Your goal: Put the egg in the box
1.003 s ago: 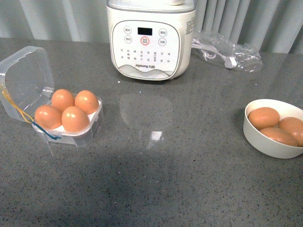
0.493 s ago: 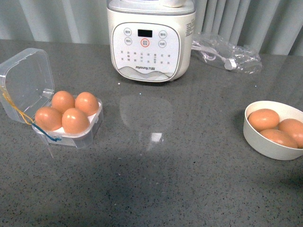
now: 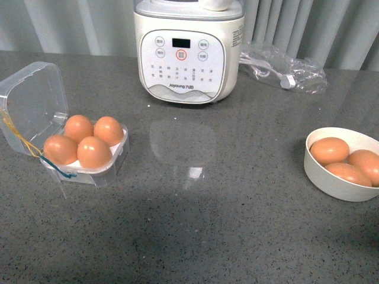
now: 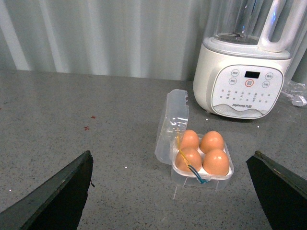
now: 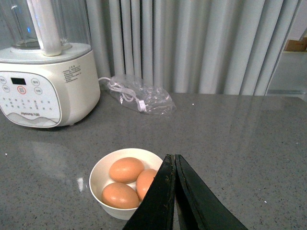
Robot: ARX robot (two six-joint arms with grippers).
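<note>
The clear box stands open at the left of the grey table, lid tipped back, with yellow and blue strings. Several orange-brown eggs fill its hollows; they also show in the left wrist view, where the box lies ahead of my left gripper. That gripper is open and empty, well back from the box. A white bowl at the right holds three more eggs. My right gripper is shut and empty, just in front of the bowl and its eggs. Only a bit of my right gripper shows at the lower right edge of the front view.
A white Joyoung blender stands at the back middle. A clear bag with a white cable lies to its right. Grey curtains hang behind the table.
The whole front view has shifted slightly downward in the picture; box, bowl and blender keep their places relative to each other.
</note>
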